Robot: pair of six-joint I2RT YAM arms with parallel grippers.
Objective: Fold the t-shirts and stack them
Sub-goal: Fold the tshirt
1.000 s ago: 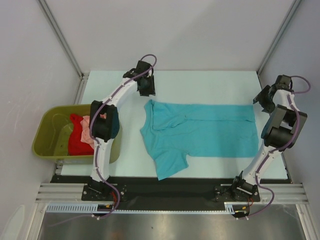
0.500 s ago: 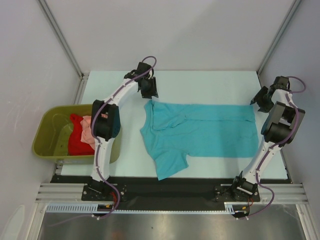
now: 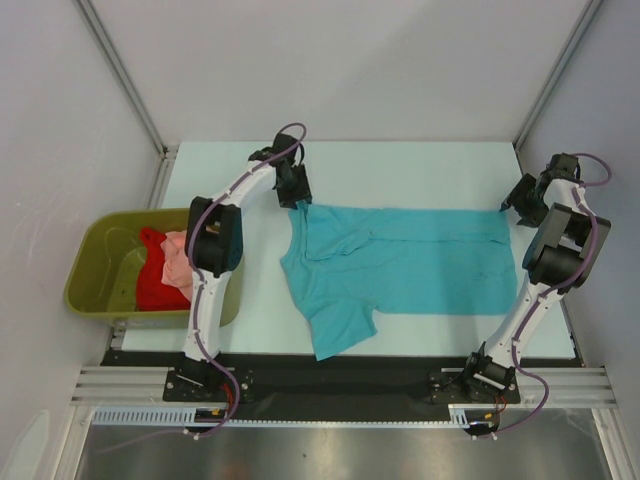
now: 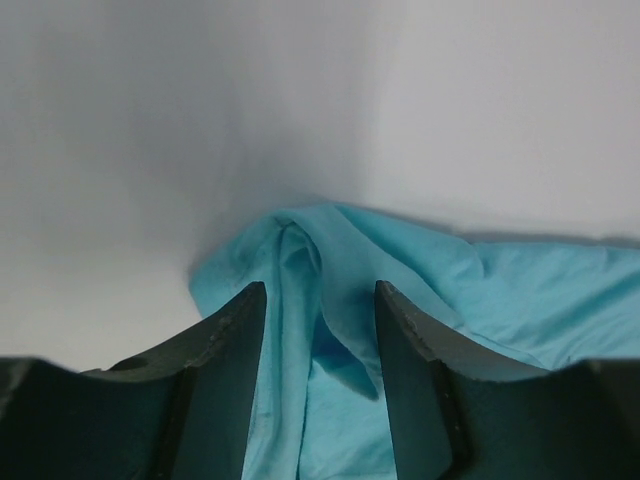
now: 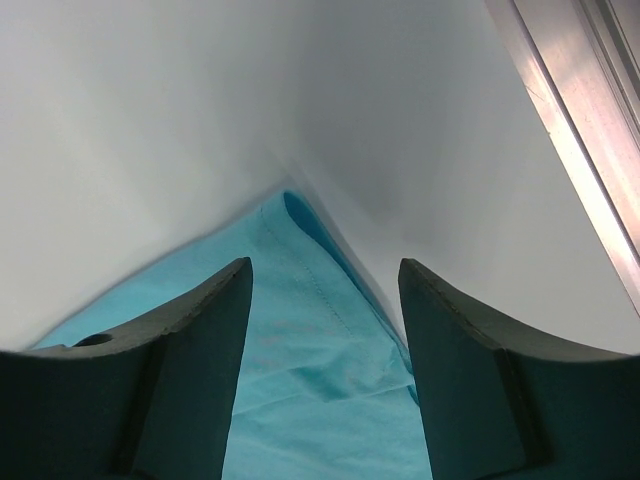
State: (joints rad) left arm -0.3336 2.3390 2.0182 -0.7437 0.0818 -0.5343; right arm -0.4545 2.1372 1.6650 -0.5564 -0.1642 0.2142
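Both arms stretched far; left gripper (image 4: 320, 287), right gripper (image 5: 325, 263) spread apart over turquoise t-shirt (image 3: 420, 260) corners.

The left arm (image 3: 205, 300) is observed raised from its base, bent at the elbow, and extended forward and inward. The left gripper (image 3: 295, 195) is directed downward at the end of the wrist. Its jaws are parted, and a clear gap is recorded between the two fingers (image 4: 225, 380).

The right arm (image 3: 525, 310) is noted leaning outward to its elbow, then folded forward. The right gripper (image 3: 510, 204) is turned inward and held low, its jaws spread apart.
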